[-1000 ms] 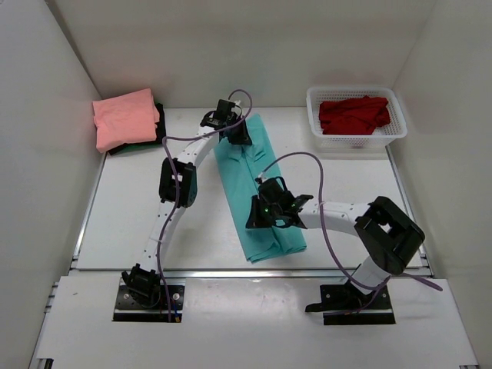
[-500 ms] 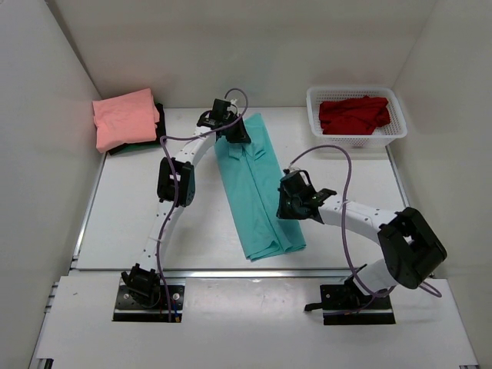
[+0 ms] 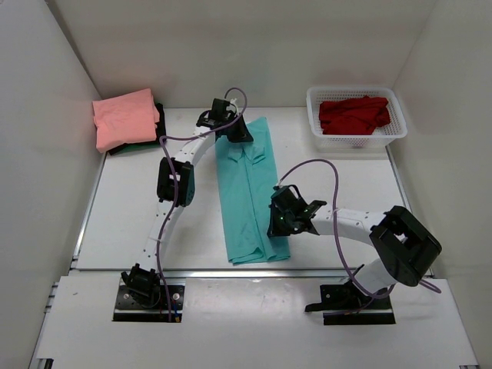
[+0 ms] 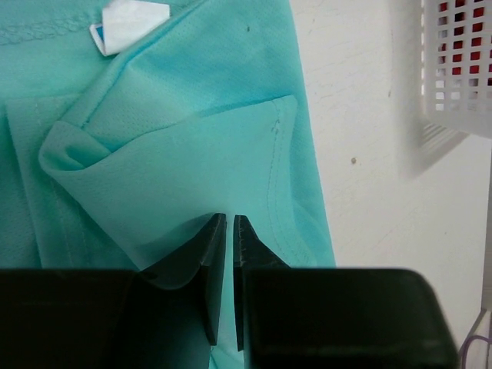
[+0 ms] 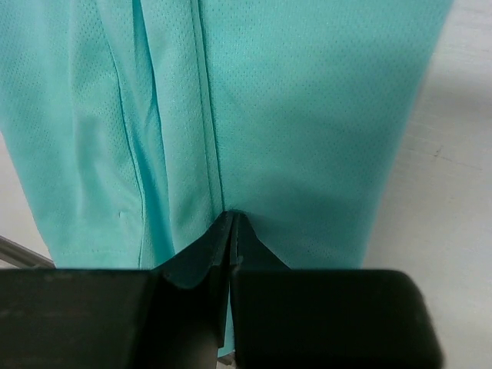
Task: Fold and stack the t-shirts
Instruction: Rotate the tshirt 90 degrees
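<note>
Pressing closed jaws on teal t-shirt (image 3: 244, 200), left jaws near collar, right jaws near hem, white neck tag (image 4: 131, 23) unreadable

The teal t-shirt (image 5: 307, 115) is soft, matt cloth with a fine pinhole knit. The basket (image 4: 461, 69) is plastic mesh, the table (image 4: 369, 192) matt, faintly rough.
</note>
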`<state>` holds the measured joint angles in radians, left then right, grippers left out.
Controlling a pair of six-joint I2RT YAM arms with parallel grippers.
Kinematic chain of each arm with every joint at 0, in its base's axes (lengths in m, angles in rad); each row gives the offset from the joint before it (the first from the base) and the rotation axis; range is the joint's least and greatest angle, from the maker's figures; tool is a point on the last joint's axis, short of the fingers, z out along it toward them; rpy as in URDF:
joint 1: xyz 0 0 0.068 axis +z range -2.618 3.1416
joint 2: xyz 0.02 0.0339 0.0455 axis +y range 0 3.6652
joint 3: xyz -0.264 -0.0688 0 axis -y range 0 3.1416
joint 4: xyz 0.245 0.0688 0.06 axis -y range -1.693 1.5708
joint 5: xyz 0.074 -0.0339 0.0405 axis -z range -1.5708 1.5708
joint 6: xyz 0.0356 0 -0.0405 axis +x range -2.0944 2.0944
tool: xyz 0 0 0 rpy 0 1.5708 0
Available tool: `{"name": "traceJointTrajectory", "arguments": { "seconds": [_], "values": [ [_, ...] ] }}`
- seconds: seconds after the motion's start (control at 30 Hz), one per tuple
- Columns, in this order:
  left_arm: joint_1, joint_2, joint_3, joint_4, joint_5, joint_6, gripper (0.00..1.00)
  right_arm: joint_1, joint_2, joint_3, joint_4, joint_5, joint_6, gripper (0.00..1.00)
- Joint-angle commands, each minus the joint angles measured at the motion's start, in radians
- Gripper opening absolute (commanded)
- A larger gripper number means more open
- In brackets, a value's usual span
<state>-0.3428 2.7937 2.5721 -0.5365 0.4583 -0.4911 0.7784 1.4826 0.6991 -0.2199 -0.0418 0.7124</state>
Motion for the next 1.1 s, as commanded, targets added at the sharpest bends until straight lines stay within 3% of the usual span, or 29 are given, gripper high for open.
{"name": "traceJointTrajectory", "arguments": {
  "seconds": [0.0,0.17,0.27,0.33,0.4,0.43,0.47,0.5,0.57,0.67,0.7,0.73,0.8,0.87,0.93,1.0,1.07],
  "values": [
    [-0.004,-0.014,0.037,0.041,0.057,-0.012,0.21,-0.014,-0.002,-0.012,-0.036,0.020,-0.026,0.00],
    [0.027,-0.164,0.047,0.026,0.089,-0.049,0.02,-0.062,-0.114,0.095,-0.084,0.039,-0.203,0.00],
    [0.034,-0.314,-0.010,-0.156,0.065,0.018,0.00,-0.108,-0.174,0.193,-0.145,0.073,-0.312,0.09],
    [0.027,-0.441,-0.125,-0.250,0.028,0.083,0.03,-0.180,-0.209,0.218,-0.194,0.021,-0.343,0.23],
    [0.008,-0.624,-0.478,-0.246,-0.013,0.140,0.21,-0.247,-0.240,0.229,-0.242,-0.090,-0.359,0.42],
    [0.008,-0.766,-0.712,-0.185,-0.024,0.144,0.43,-0.280,-0.263,0.227,-0.266,-0.108,-0.379,0.44],
    [0.013,-0.921,-0.836,-0.095,-0.012,0.114,0.39,-0.298,-0.274,0.234,-0.298,-0.145,-0.395,0.42],
    [0.024,-1.070,-1.073,-0.048,0.002,0.053,0.36,-0.316,-0.300,0.229,-0.335,-0.147,-0.401,0.42],
    [0.048,-1.246,-1.411,0.105,0.052,-0.033,0.36,-0.359,-0.343,0.194,-0.381,-0.190,-0.409,0.42],
    [-0.008,-1.405,-1.579,0.031,-0.013,-0.003,0.35,-0.412,-0.376,0.111,-0.426,-0.286,-0.406,0.41],
    [-0.050,-1.445,-1.611,0.009,-0.065,0.003,0.40,-0.410,-0.381,0.070,-0.427,-0.286,-0.400,0.41],
    [-0.071,-1.495,-1.665,0.009,-0.082,-0.013,0.61,-0.384,-0.399,0.047,-0.417,-0.277,-0.401,0.42],
    [-0.143,-1.561,-1.801,0.045,-0.122,-0.084,0.70,-0.363,-0.433,-0.027,-0.385,-0.296,-0.369,0.41],
    [-0.183,-1.609,-1.901,0.102,-0.107,-0.168,0.70,-0.355,-0.450,-0.084,-0.325,-0.332,-0.341,0.40],
    [-0.189,-1.646,-1.998,0.214,-0.063,-0.284,0.57,-0.347,-0.449,-0.153,-0.273,-0.351,-0.311,0.39],
    [-0.219,-1.660,-2.069,0.239,-0.067,-0.331,0.50,-0.324,-0.438,-0.180,-0.243,-0.362,-0.297,0.39],
    [-0.254,-1.657,-2.078,0.240,-0.096,-0.342,0.58,-0.309,-0.424,-0.197,-0.227,-0.369,-0.291,0.39]
  ]
}}
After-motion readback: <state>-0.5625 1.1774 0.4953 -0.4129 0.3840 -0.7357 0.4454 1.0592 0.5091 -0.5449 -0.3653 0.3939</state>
